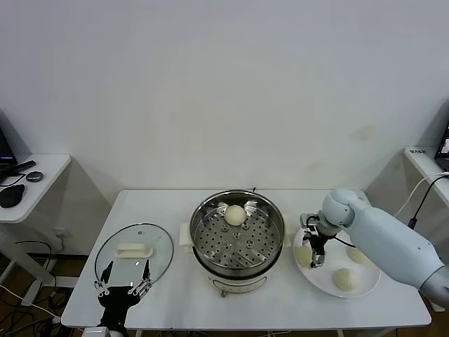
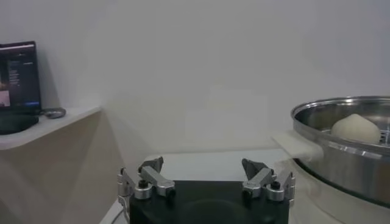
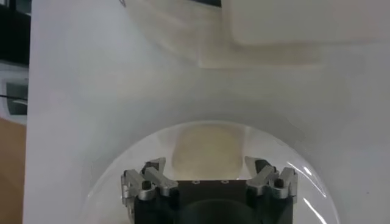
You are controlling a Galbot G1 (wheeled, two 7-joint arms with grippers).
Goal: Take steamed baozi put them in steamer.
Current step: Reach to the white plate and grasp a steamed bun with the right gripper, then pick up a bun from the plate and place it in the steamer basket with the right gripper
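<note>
A: Where's the pot?

B: Middle of the white table [image 1: 280, 309], steel steamer [image 1: 238, 235] with the holed tray showing. One bun [image 1: 235, 215] already inside, at the far side of the tray. Same bun [image 2: 355, 129] seen over the rim from the left wrist view, pot wall [image 2: 341, 161] close by.

A: And the other buns?

B: On the white plate [image 1: 319, 275], right of the pot. Three there: one [image 1: 304, 255] at the plate's left side, nearest the pot, one [image 1: 346, 279] toward the front, one [image 1: 357, 255] partly hidden behind the arm.

A: Right gripper?

B: Right gripper [image 1: 317, 254] down over the plate, pointed at the leftmost bun. Fingers spread apart, nothing clamped. From the right wrist view, gripper [image 3: 210, 176] straddling that bun [image 3: 207, 149], one finger to each side, plate rim [image 3: 122, 176] curving around. Contact with the bun: cannot tell.

A: Left one?

B: Left gripper [image 1: 123, 278] parked near the front left of the table, over the near edge of the glass lid [image 1: 158, 242], which lies flat left of the pot. Fingers wide apart, holding nothing; same in its own view [image 2: 206, 176].

A: Anything else around?

B: Side desk [image 1: 42, 175] at far left with a mouse [image 1: 12, 195] on it.
</note>
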